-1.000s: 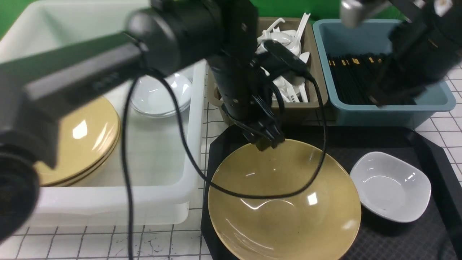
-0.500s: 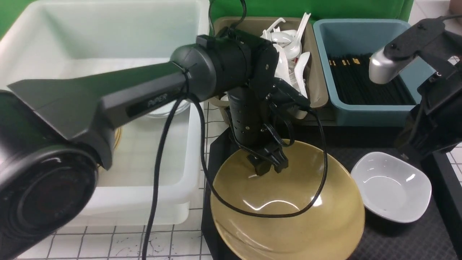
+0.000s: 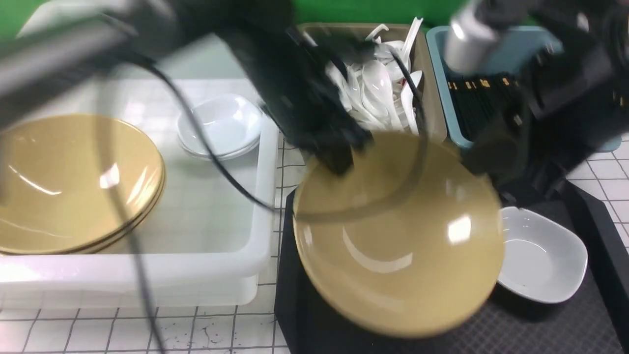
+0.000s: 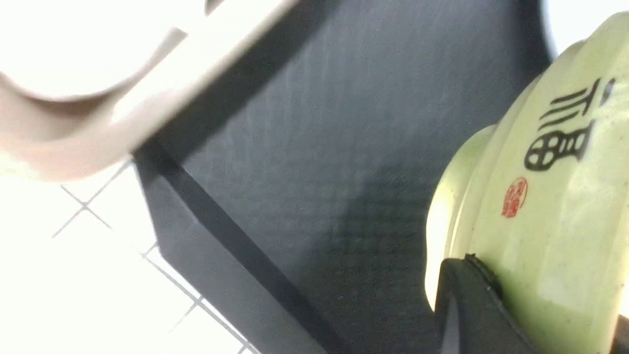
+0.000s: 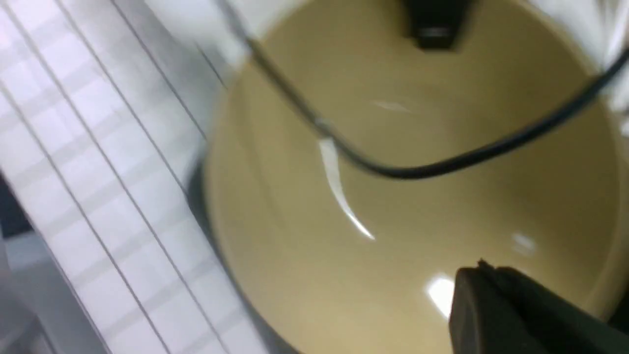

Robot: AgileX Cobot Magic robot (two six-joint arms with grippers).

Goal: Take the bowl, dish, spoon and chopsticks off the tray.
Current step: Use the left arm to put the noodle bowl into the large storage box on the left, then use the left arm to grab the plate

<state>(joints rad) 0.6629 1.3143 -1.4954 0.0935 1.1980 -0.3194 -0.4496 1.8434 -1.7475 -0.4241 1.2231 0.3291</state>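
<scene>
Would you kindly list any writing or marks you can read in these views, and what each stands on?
Black brush characters on the outer wall of the bowl: seen slantwise, partly cut off, not safely readable.
Red seal beside them: too small to read.
Front and right wrist views: blurred, nothing legible.

We see a glossy mustard-tan bowl (image 3: 398, 236) with black characters and a red seal on its outer wall, a black diamond-textured tray (image 3: 540, 329), a plain white dish (image 3: 545, 260), and a white worktop (image 3: 221, 329) gridded with dark lines.
</scene>
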